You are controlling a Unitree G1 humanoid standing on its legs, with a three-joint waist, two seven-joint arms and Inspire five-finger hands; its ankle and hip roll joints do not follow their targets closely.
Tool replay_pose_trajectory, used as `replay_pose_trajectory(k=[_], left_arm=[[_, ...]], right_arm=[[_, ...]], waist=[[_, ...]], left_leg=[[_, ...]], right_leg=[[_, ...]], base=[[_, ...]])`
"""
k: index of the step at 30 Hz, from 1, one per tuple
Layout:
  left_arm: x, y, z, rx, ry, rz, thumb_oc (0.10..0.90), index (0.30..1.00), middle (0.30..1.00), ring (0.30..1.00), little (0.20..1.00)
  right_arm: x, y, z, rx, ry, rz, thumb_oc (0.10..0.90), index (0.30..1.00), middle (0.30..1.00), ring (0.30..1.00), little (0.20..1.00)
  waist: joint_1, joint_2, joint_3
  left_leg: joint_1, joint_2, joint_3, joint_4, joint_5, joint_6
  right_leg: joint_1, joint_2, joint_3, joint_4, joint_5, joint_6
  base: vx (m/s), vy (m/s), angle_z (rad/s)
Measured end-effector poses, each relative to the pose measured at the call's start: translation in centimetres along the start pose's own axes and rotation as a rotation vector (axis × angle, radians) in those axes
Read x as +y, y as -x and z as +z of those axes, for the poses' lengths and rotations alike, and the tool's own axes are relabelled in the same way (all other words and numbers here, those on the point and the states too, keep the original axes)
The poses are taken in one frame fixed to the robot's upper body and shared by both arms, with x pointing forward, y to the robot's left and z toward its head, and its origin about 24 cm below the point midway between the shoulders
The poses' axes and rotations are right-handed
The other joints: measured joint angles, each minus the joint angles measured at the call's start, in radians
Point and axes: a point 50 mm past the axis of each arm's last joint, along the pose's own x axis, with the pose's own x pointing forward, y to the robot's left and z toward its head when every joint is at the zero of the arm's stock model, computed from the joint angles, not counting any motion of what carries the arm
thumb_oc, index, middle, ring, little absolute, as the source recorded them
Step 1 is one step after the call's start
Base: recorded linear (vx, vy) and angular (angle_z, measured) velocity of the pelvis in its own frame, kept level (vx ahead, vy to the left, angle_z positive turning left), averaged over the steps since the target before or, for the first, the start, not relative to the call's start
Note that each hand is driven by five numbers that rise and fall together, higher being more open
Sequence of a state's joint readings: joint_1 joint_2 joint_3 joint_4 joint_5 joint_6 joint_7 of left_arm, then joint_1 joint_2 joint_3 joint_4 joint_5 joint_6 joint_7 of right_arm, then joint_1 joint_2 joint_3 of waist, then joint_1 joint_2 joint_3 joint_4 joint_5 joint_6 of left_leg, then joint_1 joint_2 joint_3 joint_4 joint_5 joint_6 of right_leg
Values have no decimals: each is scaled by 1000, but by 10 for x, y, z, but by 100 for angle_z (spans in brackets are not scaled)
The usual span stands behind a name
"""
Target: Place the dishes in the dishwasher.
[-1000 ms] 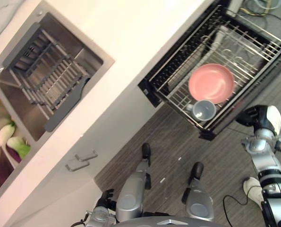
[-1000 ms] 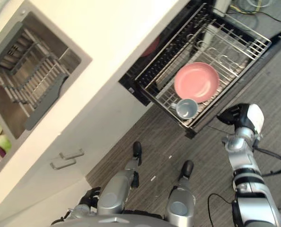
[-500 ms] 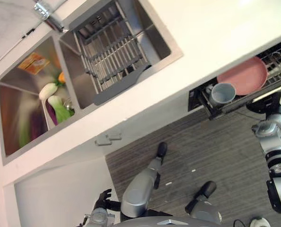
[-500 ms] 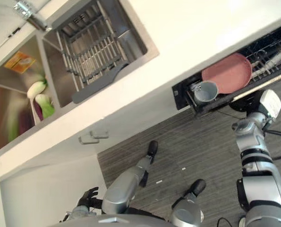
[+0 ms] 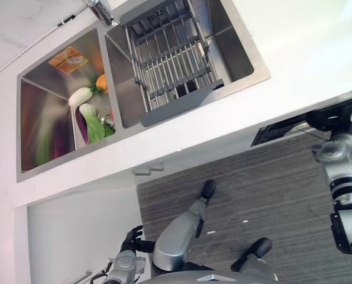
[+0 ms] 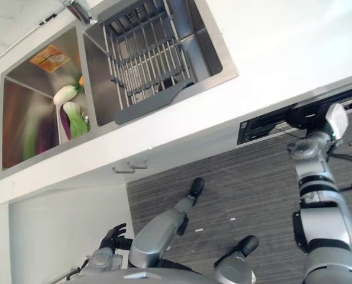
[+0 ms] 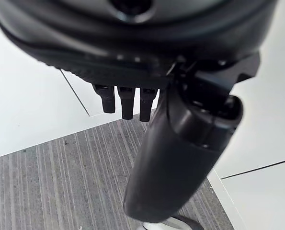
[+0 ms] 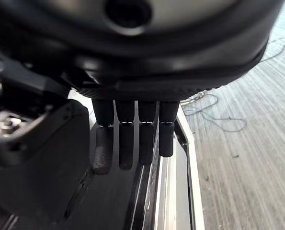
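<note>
The dishwasher drawer (image 6: pixel 264 123) shows as a narrow dark slot under the white counter (image 5: pixel 306 53), pushed almost fully in. No dishes can be seen; whatever the drawer holds is hidden under the counter. My right hand (image 6: pixel 306 115) is at the drawer's front, with its fingers (image 8: pixel 132 139) straight and laid along the dark front panel and its metal rim (image 8: pixel 173 177). My left hand (image 5: pixel 131 239) hangs low by the white cabinet, its fingers (image 7: pixel 125 101) relaxed over the floor and holding nothing.
A steel double sink is set in the counter: a grey dish rack (image 5: pixel 176 59) in one basin, green and purple vegetables (image 5: pixel 87 118) in the other, and the faucet (image 5: pixel 99 9) behind. A cabinet handle (image 5: pixel 147 170) juts out below the counter. Grey plank floor (image 5: pixel 252 183) lies in front.
The camera has swung towards the sink. The drawer with the pink plate and grey cup has slid in under the counter with my right hand against its front; both dishes are now hidden.
</note>
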State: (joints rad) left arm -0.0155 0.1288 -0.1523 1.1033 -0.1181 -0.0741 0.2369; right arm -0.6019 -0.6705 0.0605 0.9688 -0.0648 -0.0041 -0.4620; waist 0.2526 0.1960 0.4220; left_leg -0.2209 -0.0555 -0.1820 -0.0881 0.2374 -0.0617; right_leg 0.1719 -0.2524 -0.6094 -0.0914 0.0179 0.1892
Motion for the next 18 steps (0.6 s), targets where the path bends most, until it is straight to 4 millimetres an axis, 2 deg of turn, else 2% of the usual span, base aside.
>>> replay_pose_trajectory(k=[1,2,3,5,6,7,8,10,12,14,15,18], left_arm=[[5,-1,-1,16,23,22,800,900,900,900,900],[5,-1,-1,16,23,22,800,900,900,900,900],[12,-3,-1,23,50,45,800,900,900,900,900],[19,-4,-3,45,74,66,800,900,900,900,900],[23,-4,-6,66,69,70,800,900,900,900,900],[28,-4,-14,106,80,81,800,900,900,900,900],[28,-4,-14,106,80,81,800,900,900,900,900],[34,-1,-30,189,56,99,800,900,900,900,900],[43,0,-37,225,64,124,800,900,900,900,900],[52,0,-40,245,50,143,800,900,900,900,900],[52,0,-40,245,50,143,800,900,900,900,900],[51,-3,-30,202,41,139,800,900,900,900,900]], right_arm=[[21,16,-19,39,-1,66,800,900,900,900,900],[21,16,-19,39,-1,66,800,900,900,900,900],[46,45,-51,164,-123,150,800,900,900,900,900],[77,97,-101,411,-311,221,800,900,900,900,900],[88,142,-143,567,-320,287,800,900,900,900,900],[93,174,-169,685,-269,360,800,900,900,900,900],[93,174,-169,685,-269,360,800,900,900,900,900],[88,246,-217,942,-142,472,800,900,900,900,900],[72,289,-243,1075,-49,520,800,900,900,900,900],[59,319,-259,1183,102,590,800,900,900,900,900],[59,319,-259,1183,102,590,800,900,900,900,900],[47,346,-268,1183,241,697,800,900,900,900,900]], waist=[[-6,-32,-22],[-6,-32,-22],[-16,-79,-49],[-34,-143,-91],[-41,-171,-110],[-47,-200,-143],[-47,-200,-143],[-103,-243,-185],[-141,-260,-196],[-150,-277,-220],[-150,-277,-220],[-158,-273,-260]], left_leg=[[0,4,3,0,-4,4],[0,4,3,0,-4,4],[4,9,7,0,-9,4],[13,13,15,0,-24,-2],[31,13,17,0,-33,-7],[32,13,26,0,-42,-4],[32,13,26,0,-42,-4],[36,27,78,0,-49,6],[55,45,121,-1,-48,6],[67,58,156,-6,-50,1],[67,58,156,-6,-50,1],[68,96,169,-7,-51,-10]], right_leg=[[-2,2,9,0,0,0],[-2,2,9,0,0,0],[-1,5,12,0,-1,-2],[5,8,17,0,-7,-11],[27,9,15,0,-9,-13],[27,8,16,0,-17,-28],[27,8,16,0,-17,-28],[21,6,30,3,-29,-47],[19,8,61,4,-36,-56],[18,10,108,-6,-56,-48],[18,10,108,-6,-56,-48],[15,38,113,-11,-64,-34]], base=[[39,-27,-1],[52,-29,-7],[72,-50,-7],[97,-65,-6],[69,-25,-3],[43,-11,1],[53,-1,-16],[90,-28,-25],[93,-49,-46],[44,-37,-55],[51,-41,-27],[60,-31,2]])
